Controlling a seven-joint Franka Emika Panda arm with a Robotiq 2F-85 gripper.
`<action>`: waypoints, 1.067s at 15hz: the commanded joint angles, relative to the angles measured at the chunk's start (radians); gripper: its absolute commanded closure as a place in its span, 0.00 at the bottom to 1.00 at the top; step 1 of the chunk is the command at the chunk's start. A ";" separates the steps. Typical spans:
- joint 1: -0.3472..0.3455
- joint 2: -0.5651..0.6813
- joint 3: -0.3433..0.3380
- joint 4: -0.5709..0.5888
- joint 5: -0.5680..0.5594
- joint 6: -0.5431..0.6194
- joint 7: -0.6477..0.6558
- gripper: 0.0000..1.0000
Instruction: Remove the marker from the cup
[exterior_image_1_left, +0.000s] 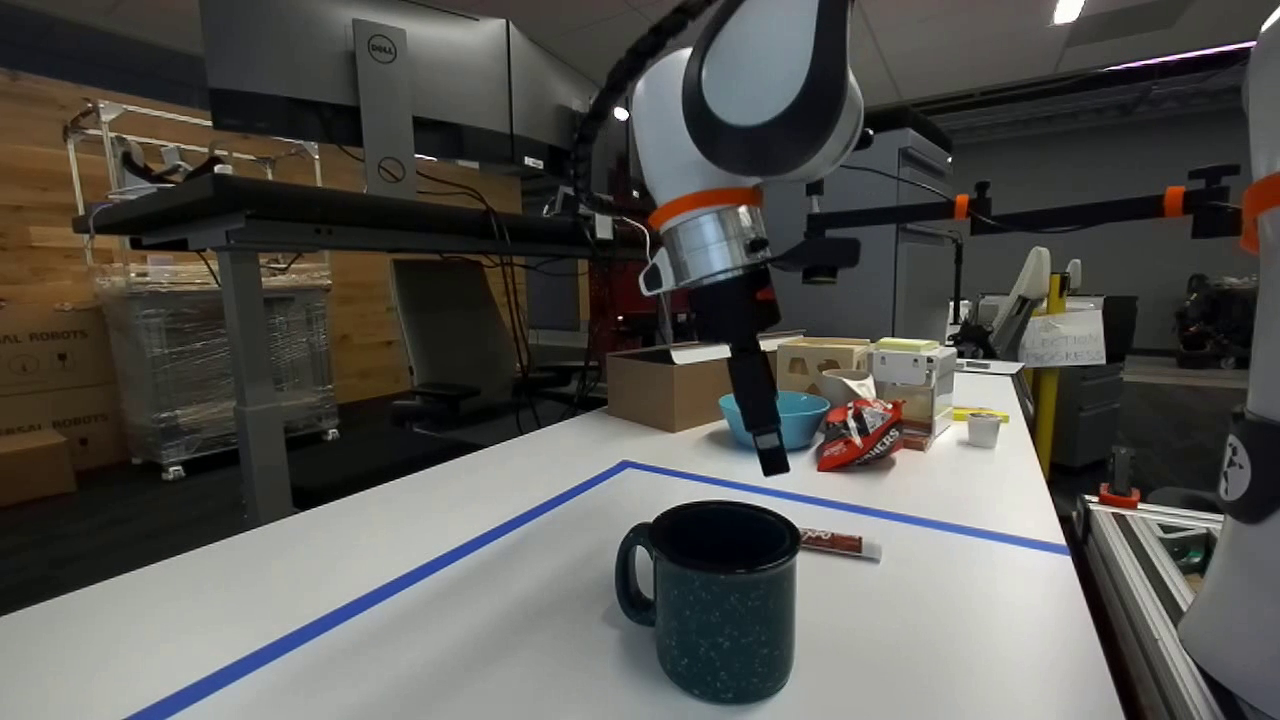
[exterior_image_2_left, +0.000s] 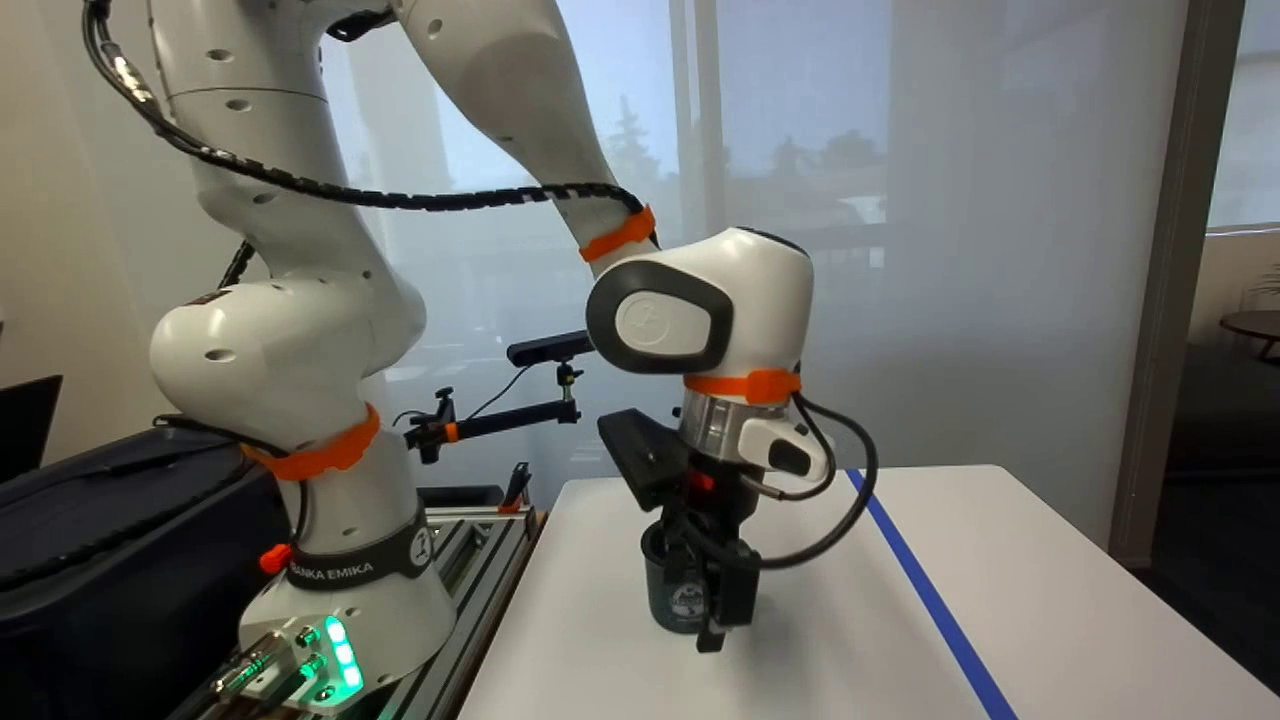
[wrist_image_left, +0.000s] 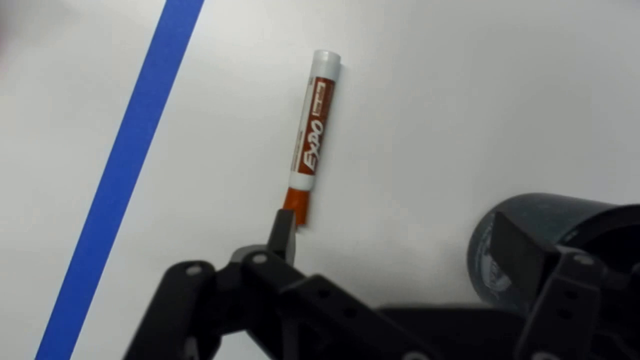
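The dark green speckled cup (exterior_image_1_left: 725, 620) stands upright on the white table. It shows in an exterior view (exterior_image_2_left: 672, 600) partly behind the gripper, and at the right of the wrist view (wrist_image_left: 555, 215). The white-and-red Expo marker (exterior_image_1_left: 843, 543) lies flat on the table outside the cup, and shows whole but for its red cap end in the wrist view (wrist_image_left: 315, 130). My gripper (wrist_image_left: 400, 237) is open and empty above the table. One finger overlaps the marker's cap end, the other overlaps the cup's side. The gripper shows in both exterior views (exterior_image_1_left: 772, 455) (exterior_image_2_left: 725, 625).
Blue tape (exterior_image_1_left: 450, 560) marks lines on the table. Behind it stand a cardboard box (exterior_image_1_left: 660, 390), a blue bowl (exterior_image_1_left: 800, 420), a red bag (exterior_image_1_left: 860, 435), a white appliance (exterior_image_1_left: 915, 380) and a small white cup (exterior_image_1_left: 984, 430).
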 joint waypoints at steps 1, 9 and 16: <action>0.045 -0.228 0.035 -0.093 0.039 -0.121 0.068 0.00; 0.091 -0.309 0.055 0.010 0.109 -0.327 0.151 0.00; 0.091 -0.313 0.055 0.005 0.112 -0.328 0.154 0.00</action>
